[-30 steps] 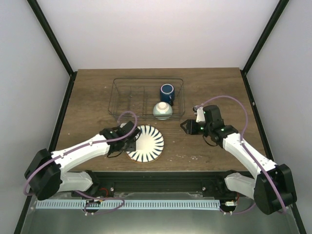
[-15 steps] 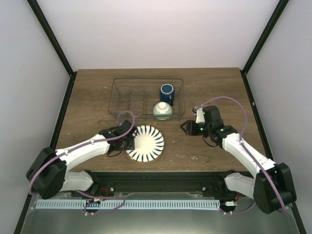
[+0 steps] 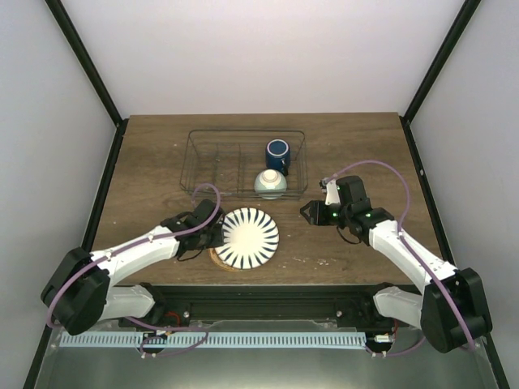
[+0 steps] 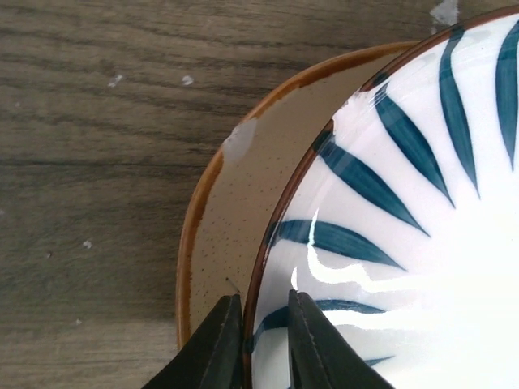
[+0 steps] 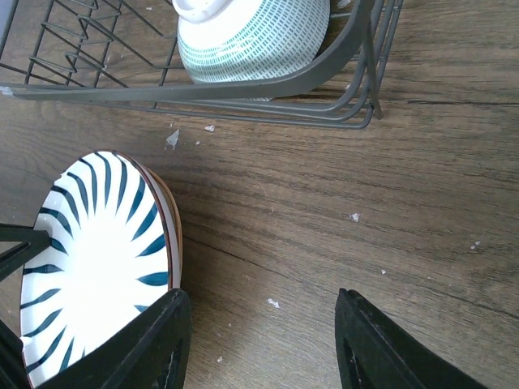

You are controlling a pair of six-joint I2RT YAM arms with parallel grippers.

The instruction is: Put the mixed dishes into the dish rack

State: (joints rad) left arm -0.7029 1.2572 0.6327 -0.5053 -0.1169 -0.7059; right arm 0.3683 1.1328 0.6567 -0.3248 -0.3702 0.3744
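Observation:
The white plate with dark blue stripes (image 3: 251,237) lies on top of a yellow-orange plate (image 3: 217,258) at the table's near middle. My left gripper (image 3: 217,235) is shut on the striped plate's left rim. In the left wrist view one finger of that gripper (image 4: 263,298) is under the rim and one is on top of the striped plate (image 4: 422,243), with the yellow-orange plate (image 4: 235,211) showing beneath. The dish rack (image 3: 247,132) at the back holds the dark blue mug (image 3: 278,152) and the mint-green bowl (image 3: 271,184). My right gripper (image 3: 308,212) hovers open and empty right of the plates.
In the right wrist view the open right gripper (image 5: 259,300) stands over bare wood, with the striped plate (image 5: 97,251) at its left and the dish rack's corner (image 5: 243,89) with the bowl (image 5: 259,40) ahead. The rack's left half has upright wire tines.
The left jaws have closed on the striped plate's rim. The plate has shifted slightly right, and the yellow-orange plate's left edge now shows. The right arm has stayed still.

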